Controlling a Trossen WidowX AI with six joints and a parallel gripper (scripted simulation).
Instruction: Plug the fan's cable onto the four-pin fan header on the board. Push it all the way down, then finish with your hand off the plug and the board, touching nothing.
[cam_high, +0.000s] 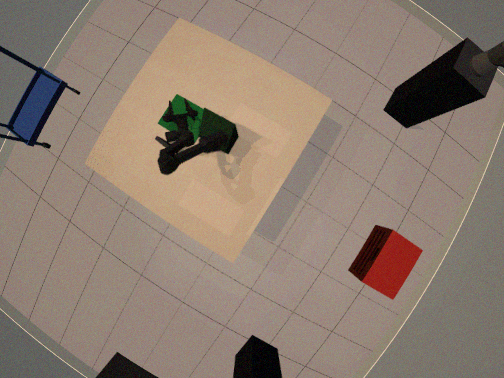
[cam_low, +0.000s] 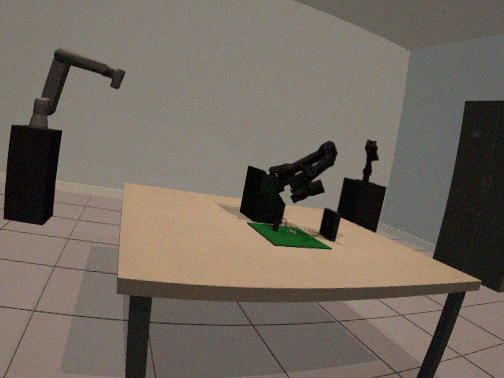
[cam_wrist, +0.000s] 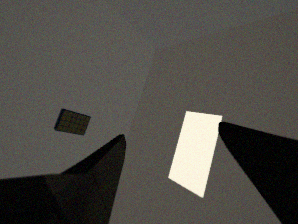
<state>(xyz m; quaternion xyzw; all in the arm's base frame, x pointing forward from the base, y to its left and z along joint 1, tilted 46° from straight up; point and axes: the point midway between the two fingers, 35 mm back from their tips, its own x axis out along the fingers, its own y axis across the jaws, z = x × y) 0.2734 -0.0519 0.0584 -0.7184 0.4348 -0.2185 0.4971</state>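
Observation:
The green board (cam_high: 177, 97) (cam_low: 300, 241) lies flat on the table. The black fan (cam_low: 329, 225) stands upright beside it; in the top view it shows partly past the arm. A thin cable (cam_low: 313, 234) runs from the fan over the board in the exterior view. A small dark part (cam_low: 276, 226) stands on the board. The plug and the four-pin header are too small to tell apart. My gripper (cam_high: 178, 103) (cam_low: 309, 190) (cam_wrist: 170, 133) is open, with nothing between its fingers. It is raised above the board, and the wrist view shows walls and ceiling, not the board.
The arm's dark base block (cam_high: 218, 130) (cam_low: 261, 196) stands at the board's edge on the wooden table (cam_high: 265, 95) (cam_low: 190, 250). Other arms on black pedestals (cam_low: 32, 175) (cam_low: 361, 204), a red box (cam_high: 392, 265) and a blue chair (cam_high: 37, 107) stand away from the table.

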